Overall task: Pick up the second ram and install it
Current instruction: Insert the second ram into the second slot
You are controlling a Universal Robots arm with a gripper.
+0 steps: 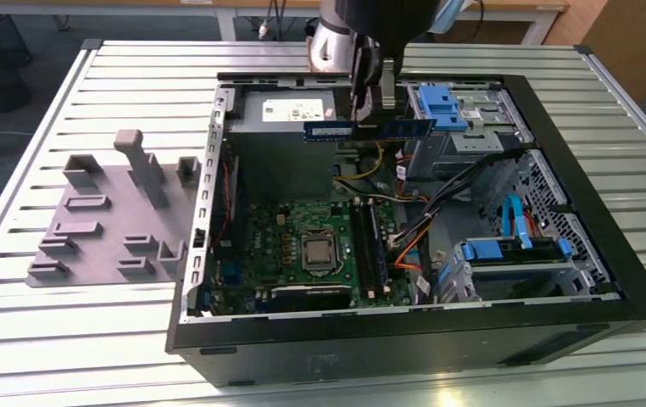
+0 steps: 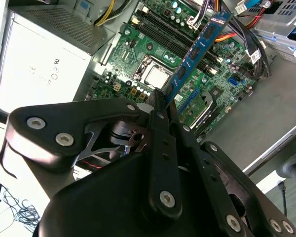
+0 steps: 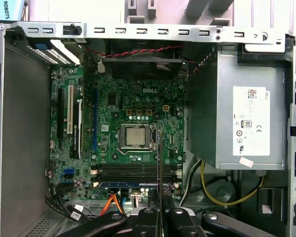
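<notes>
- End effector [image 1: 372, 119]: the black two-fingered end effector of the arm reaches down into the open case from above. Its fingers are drawn narrow and clamp a memory stick between them; the second wrist view [image 2: 160, 101] shows this grip from close by.
- Second ram [image 1: 408, 128]: a thin, narrow, blue-green circuit board strip, gripped near its middle and held level, with both ends projecting past the fingers. In the exterior view it hangs at the height of the case's upper edge, between the power supply and the drive cage, clear of the motherboard. In the second wrist view [image 2: 197, 49] it runs out from the fingertips over the board. In the first wrist view [image 3: 159, 158] it is seen edge-on as a fine line.
- Large square green motherboard [image 1: 300, 246]: lies flat on the floor of the case, with a square metal-capped processor [image 3: 134, 136] near its centre.
- Long black memory slots [image 3: 135, 173]: lie side by side just beside the processor; a blue strip [image 3: 133, 184] lies along one of them.
- Grey metal box of the power supply [image 3: 246, 113]: fills one corner of the case.
- Black open computer case [image 1: 594, 254]: lies on its side on the worktop.
- Grey plastic fixture with upright posts [image 1: 108, 212]: stands just beside the case, on the exterior view's left.
- Ribbed metal worktop [image 1: 75, 339]: carries the case and the fixture.
</notes>
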